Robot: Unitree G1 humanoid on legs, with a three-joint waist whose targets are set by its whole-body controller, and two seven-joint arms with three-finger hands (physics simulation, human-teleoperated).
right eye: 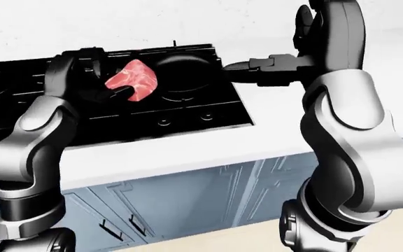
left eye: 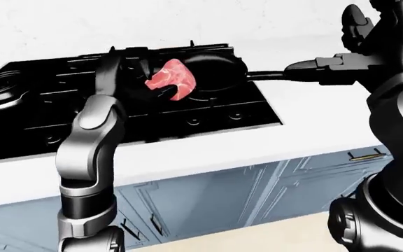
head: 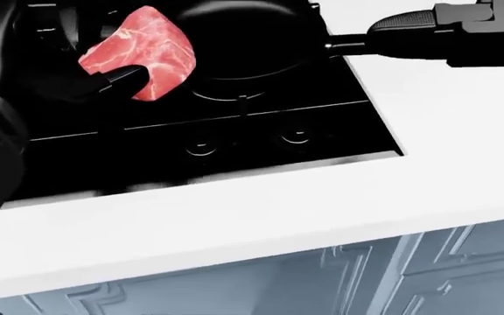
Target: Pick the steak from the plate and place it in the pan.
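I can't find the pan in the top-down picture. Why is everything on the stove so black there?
In the head view the black pan blends into the black stove, with only thin shiny lines marking edges, while the red steak stands out. In the left-eye view the pan's round rim shows a little better. Nothing looks blurry.

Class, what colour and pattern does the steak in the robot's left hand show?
The steak is pinkish red with pale white marbling, clearest in the head view.
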